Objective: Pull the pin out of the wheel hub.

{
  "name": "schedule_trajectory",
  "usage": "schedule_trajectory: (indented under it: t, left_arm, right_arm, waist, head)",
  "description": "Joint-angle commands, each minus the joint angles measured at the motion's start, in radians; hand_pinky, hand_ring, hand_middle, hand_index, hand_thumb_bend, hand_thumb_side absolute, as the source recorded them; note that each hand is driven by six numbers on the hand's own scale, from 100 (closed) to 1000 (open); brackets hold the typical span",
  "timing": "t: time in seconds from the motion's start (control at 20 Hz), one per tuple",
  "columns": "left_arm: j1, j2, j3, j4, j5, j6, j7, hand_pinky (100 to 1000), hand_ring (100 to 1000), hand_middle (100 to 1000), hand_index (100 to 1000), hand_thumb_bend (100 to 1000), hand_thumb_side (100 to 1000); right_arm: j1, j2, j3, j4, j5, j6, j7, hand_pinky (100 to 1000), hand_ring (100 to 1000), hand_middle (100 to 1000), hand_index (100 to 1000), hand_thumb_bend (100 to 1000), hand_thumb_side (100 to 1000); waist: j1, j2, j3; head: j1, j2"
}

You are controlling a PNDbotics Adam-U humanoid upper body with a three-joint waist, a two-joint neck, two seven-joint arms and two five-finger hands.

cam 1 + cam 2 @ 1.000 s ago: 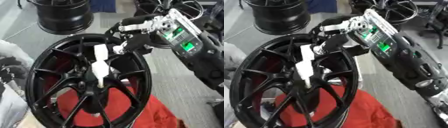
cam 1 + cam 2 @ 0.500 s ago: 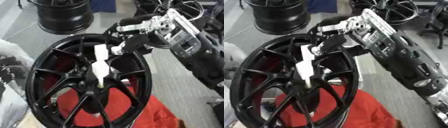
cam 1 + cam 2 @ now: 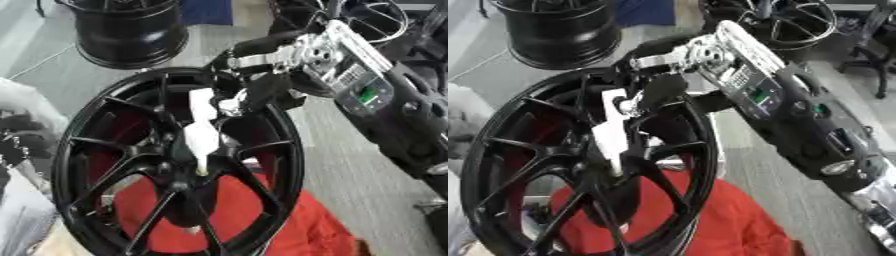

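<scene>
- Pin (image 3: 200, 137): white, long, upright with a slight tilt. Its wider body sits above the hub and a thin lower tip points down at a bolt hole beside the hub centre. The tip looks to be at or in the bolt hole (cannot tell how deep).
- Pin top: a flat white end just beside the right hand's fingers, level with the upper rim of the wheel.
- Hub (image 3: 188, 172): black, the middle of the wheel, where the spokes meet. The pin's tip ends here.
- Wheel (image 3: 105, 125): black, multi-spoke, standing tilted toward the camera, filling the left and centre of both views.
- Right hand (image 3: 262, 87): comes in from the upper right and reaches over the wheel's top rim. Dark fingers are curled in at the pin's upper end, with a small silver part between fingers and pin. Contact with the pin seems likely, but the grip point is partly hidden by the fingers themselves.
- Right forearm (image 3: 789, 115): black casing with silver wrist parts and a small green light, running diagonally to the lower right.
- Left hand: not seen in either view.
- Red cloth (image 3: 289, 225): lies under and behind the wheel's lower half, showing through the spokes and spreading out to the lower right.
- Floor (image 3: 350, 175): grey, to the right of the wheel.
- Second wheel (image 3: 131, 30): black, stands at upper left, well apart from the work.
- More dark rims (image 3: 789, 20): at upper right, behind the arm.
</scene>
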Motion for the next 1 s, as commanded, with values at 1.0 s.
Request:
schedule_trajectory:
  t: [1.0]
  left_arm:
    - [-0.023,0.007,-0.004,-0.016,0.005,0.001,-0.007,577,601,669,781,100,873]
  right_arm:
    - [-0.02,0.026,0.005,0.066,0.053,-0.018,0.001,458,465,861,969,100,759]
  waist:
    - [0.0,-0.002,0.015]
  head:
    - [-0.011,-0.003]
